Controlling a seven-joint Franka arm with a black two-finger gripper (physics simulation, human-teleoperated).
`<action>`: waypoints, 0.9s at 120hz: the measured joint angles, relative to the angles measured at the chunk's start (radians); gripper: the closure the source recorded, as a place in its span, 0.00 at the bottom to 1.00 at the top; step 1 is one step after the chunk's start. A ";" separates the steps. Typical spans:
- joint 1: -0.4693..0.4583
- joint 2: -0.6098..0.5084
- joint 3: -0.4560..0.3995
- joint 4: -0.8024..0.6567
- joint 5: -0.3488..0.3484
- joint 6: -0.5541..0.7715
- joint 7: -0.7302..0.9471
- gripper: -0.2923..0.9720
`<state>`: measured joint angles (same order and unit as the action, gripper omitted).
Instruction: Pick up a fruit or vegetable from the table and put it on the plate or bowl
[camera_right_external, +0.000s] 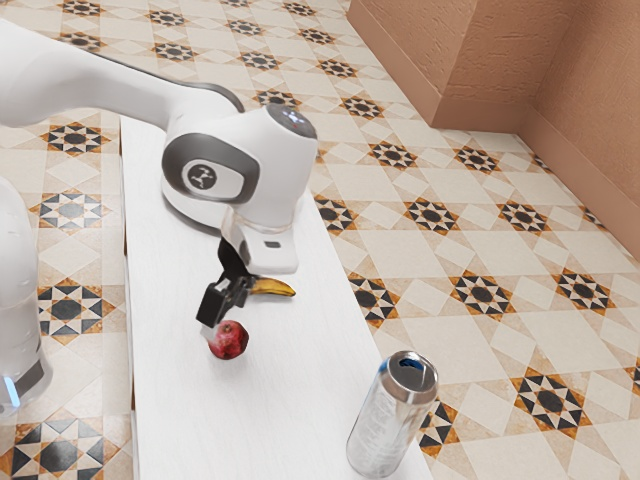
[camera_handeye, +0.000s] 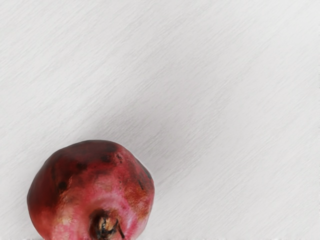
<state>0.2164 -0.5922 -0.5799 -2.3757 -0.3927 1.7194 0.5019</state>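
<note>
The table (camera_right_external: 290, 400) is a long white slab with a fine brushed grain, which the wrist view shows as faint diagonal streaks. On it lies a pomegranate (camera_right_external: 228, 340), roundish and slightly lumpy. Its skin is dull red, mottled with dark blotches and paler pink patches. The dry, dark calyx faces the wrist camera (camera_handeye: 104, 226).

Beyond it lies a banana (camera_right_external: 274, 288), curved and yellow with a dark tip, partly hidden behind the arm's hand.

Toward the exterior view's right, near the table's edge, a can (camera_right_external: 392, 412) stands upright. It is a smooth, shiny metal cylinder whose top shows a dark opening, and what it contains cannot be told.

The floor (camera_right_external: 480, 250) is cream tile with dark star patterns.

The gripper (camera_right_external: 215, 312) is black and blocky and hangs from the glossy white arm (camera_right_external: 235, 165). It hovers just above the pomegranate, slightly to the exterior view's left of it. How wide the gripper stands cannot be told from these views. The pomegranate rests on the table under the hand, apart from the banana and well apart from the can.
</note>
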 joint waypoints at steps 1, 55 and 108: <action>0.000 -0.002 0.000 -0.001 -0.001 0.000 0.001 0.23; -0.003 -0.051 -0.008 -0.041 -0.006 -0.009 0.040 0.23; 0.004 -0.049 -0.008 -0.095 0.023 0.137 0.053 0.23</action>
<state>0.2208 -0.6411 -0.5877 -2.4711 -0.3696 1.8561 0.5551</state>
